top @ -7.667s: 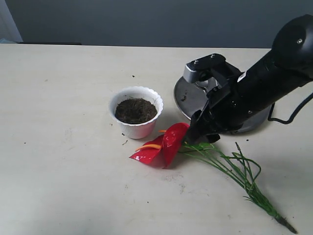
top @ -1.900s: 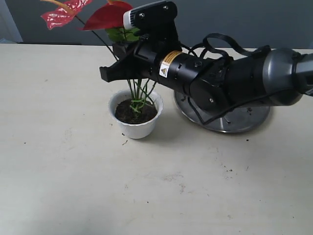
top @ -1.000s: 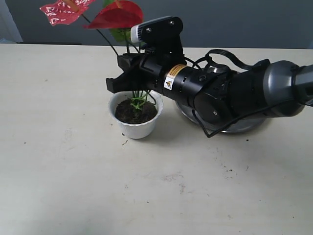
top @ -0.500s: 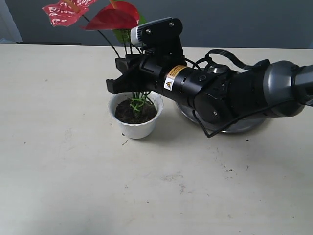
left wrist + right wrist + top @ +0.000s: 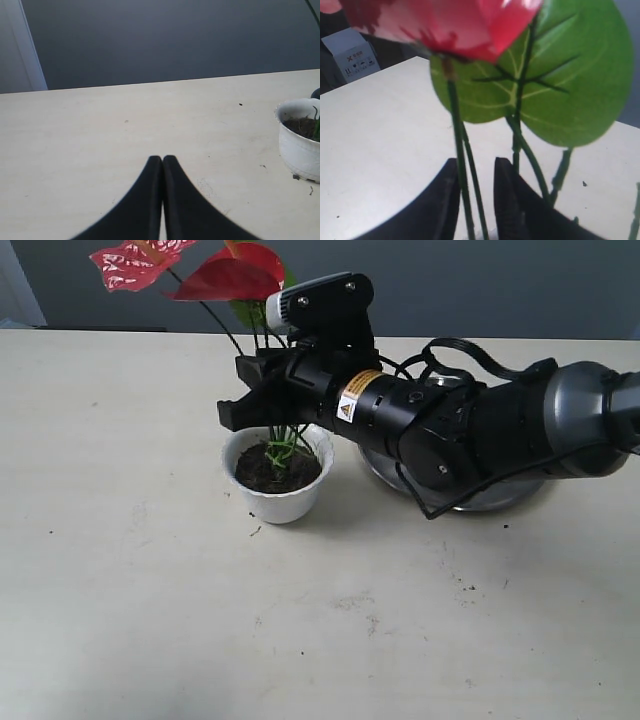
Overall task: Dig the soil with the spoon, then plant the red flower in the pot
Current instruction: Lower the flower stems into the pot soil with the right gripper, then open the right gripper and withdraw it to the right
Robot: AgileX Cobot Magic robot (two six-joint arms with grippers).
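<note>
The planting looks nearly done: the red artificial flower with glossy heart-shaped blooms (image 5: 215,268) stands upright with its thin green stems in the dark crumbly soil (image 5: 268,470) of the small white scalloped plastic pot (image 5: 278,470), towards the worktop's far edge. What seems left is letting go, since the right gripper (image 5: 476,200) has its jaws slightly parted around the stems, while the left gripper (image 5: 162,165) is clenched on nothing. Against half a second ago, almost nothing has moved.

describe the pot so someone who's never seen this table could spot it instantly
On the pale table, look left of the round steel plate, under the tip of the black right gripper. The pot is small and white with a scalloped rim, holding dark soil and thin green stems topped by the red flower. It is much smaller than the plate and the only white container there.
</note>
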